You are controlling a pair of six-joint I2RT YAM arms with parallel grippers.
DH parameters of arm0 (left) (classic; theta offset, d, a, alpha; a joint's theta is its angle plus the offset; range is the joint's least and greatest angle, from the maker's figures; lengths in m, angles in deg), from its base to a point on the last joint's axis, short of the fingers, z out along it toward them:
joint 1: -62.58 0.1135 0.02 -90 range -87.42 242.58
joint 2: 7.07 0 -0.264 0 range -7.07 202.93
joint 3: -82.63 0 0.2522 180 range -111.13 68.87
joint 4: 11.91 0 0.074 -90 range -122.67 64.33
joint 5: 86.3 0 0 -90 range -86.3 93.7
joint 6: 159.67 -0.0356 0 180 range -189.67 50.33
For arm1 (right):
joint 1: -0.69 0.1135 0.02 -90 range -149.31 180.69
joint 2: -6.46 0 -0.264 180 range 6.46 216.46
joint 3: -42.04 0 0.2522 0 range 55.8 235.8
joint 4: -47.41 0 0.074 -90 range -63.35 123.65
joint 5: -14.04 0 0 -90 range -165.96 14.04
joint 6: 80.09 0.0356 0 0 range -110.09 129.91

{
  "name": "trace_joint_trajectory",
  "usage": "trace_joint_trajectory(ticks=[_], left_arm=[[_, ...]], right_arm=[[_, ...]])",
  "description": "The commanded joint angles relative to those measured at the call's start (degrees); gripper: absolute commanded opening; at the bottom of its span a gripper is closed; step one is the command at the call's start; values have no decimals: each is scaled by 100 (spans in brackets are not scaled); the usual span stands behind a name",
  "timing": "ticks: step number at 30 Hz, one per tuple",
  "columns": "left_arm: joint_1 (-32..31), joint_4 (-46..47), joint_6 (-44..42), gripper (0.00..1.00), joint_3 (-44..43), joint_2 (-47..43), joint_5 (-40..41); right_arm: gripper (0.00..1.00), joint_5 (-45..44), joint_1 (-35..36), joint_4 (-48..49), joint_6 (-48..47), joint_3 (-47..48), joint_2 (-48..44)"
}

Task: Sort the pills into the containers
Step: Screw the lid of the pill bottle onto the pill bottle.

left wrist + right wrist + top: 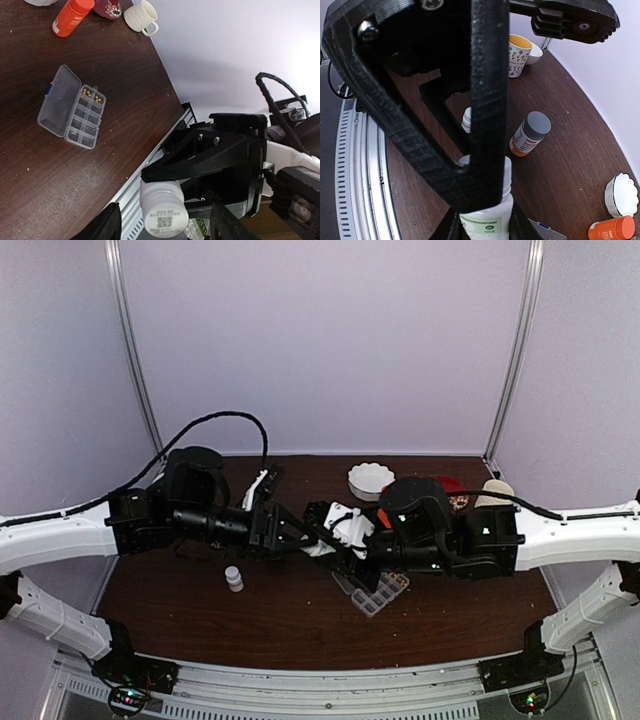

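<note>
One dark surface point(200, 610) carries the open pill box point(70, 107), lying flat. Above, well apart from it, the right fingers point(519, 227) clamp a white bottle point(487, 220); the left fingers point(111, 225) stand wide around that bottle, not touching. Pills point(87, 92) sit in two end cells point(98, 99).

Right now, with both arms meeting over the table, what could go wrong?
The white bottle hangs in the air in the right claw, with the left claw open around it: a clumsy squeeze could knock it loose. The pill box lies open nearby with pills in it, so a drop could scatter them.
</note>
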Motion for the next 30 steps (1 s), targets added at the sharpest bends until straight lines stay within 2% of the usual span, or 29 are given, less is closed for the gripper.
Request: trace_joint_trajectory(ticks=[1, 8, 16, 19, 25, 30], left_arm=[[-7, 218, -42, 61, -215, 72, -166], [-7, 217, -60, 45, -183, 62, -163], [-3, 220, -166, 15, -189, 160, -291], [-7, 195, -278, 8, -189, 207, -350], [-9, 474, -885, 2, -137, 238, -769], [-188, 506, -2147, 0, -237, 233, -1034]], right_arm=[[7, -7, 35, -71, -85, 200, 35], [6, -19, 53, -107, -87, 234, 79], [6, 49, 66, -136, -54, 294, 128], [6, 342, 41, -151, 31, 318, 146], [5, 1679, -243, 235, 478, 201, -62], [5, 3214, -645, 779, 1187, 72, -112]])
